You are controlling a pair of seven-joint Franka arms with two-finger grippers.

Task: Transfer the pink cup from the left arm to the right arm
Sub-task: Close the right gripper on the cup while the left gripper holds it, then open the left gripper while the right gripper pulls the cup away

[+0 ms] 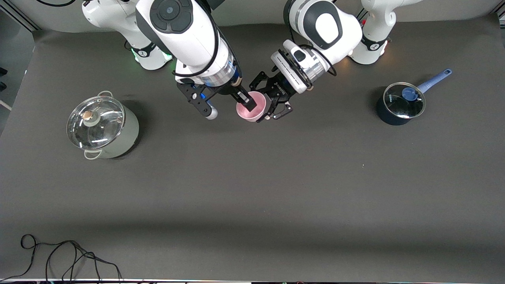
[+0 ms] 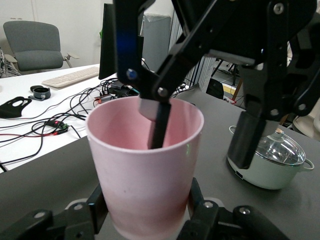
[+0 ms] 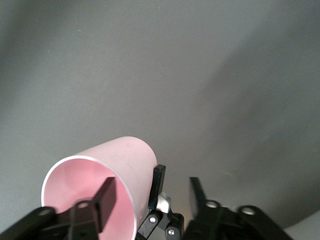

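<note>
My left gripper (image 1: 266, 106), a black open-linkage claw, is shut on the lower body of the pink cup (image 1: 251, 107) and holds it tilted in the air over the table near the arms' bases. In the left wrist view the claw (image 2: 145, 210) clamps both sides of the cup (image 2: 145, 165). My right gripper (image 1: 229, 106) is open and straddles the cup's rim. One blocky finger (image 2: 160, 125) is inside the cup and the other (image 2: 245, 140) is outside, apart from the wall. The right wrist view shows the cup (image 3: 125, 160) and my right gripper (image 3: 150, 197).
A pale-green pot with a glass lid (image 1: 102, 128) stands toward the right arm's end; it also shows in the left wrist view (image 2: 272, 160). A dark saucepan with a blue handle (image 1: 400, 104) stands toward the left arm's end. A black cable (image 1: 67, 256) lies at the near edge.
</note>
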